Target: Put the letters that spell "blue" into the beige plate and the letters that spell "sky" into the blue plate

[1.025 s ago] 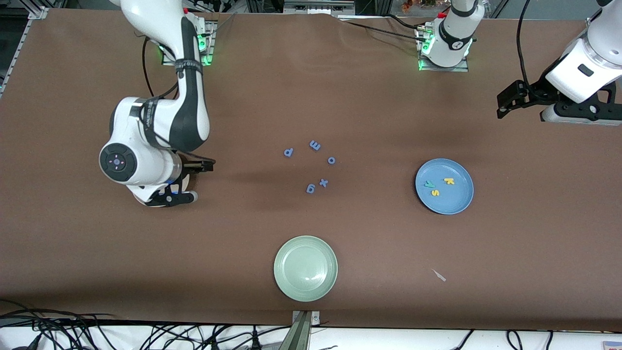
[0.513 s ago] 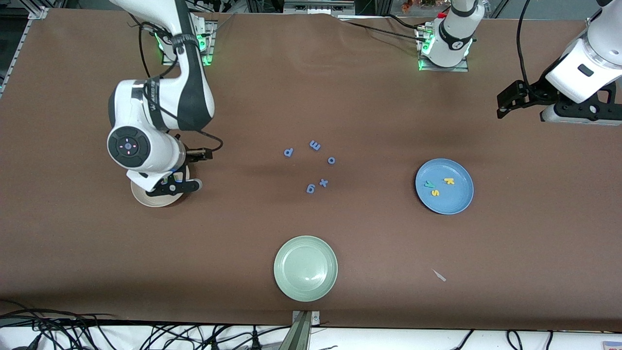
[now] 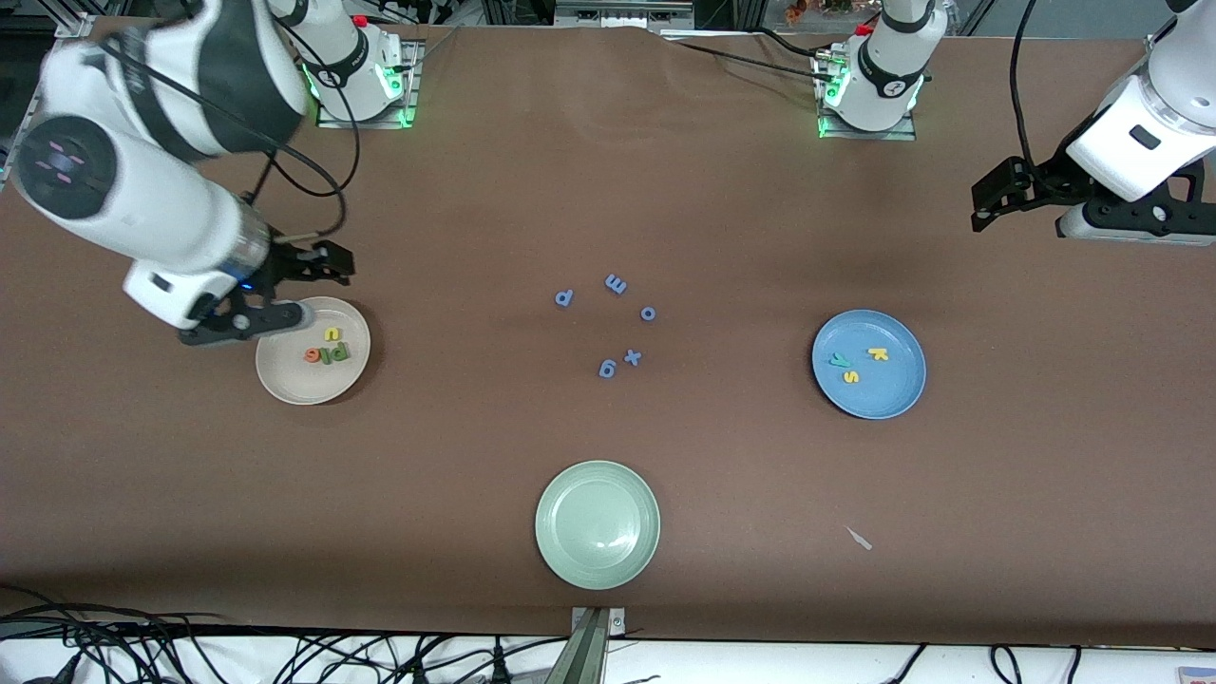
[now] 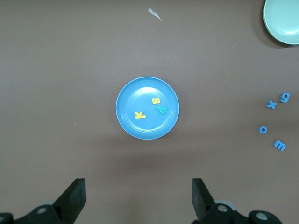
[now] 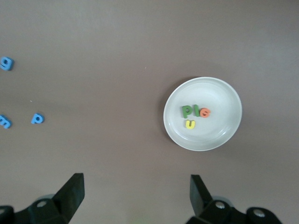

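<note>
Looks done. Beige plate (image 3: 285, 378) under right gripper (image 3: 285, 294), fingers spread, empty; holds 4 letters spelling "blue" (image 5: 195, 113). Blue plate (image 4: 126, 116) below left gripper (image 3: 1021, 204), parked aside, jaws wide, empty; holds 3 "sky" letters (image 4: 150, 108). Blue-purple letters (image 3: 608, 321) rightly left between.

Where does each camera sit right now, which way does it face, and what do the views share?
Front view: high across the table, facing both bases; shows the right pincer above the beige plate and the left pincer.
Left wrist view: looks down on the blue plate; its open fingers show.
Right wrist view: looks down on the beige plate; open fingers show.
Shared: both wrist views catch the blue-purple letters.
</note>
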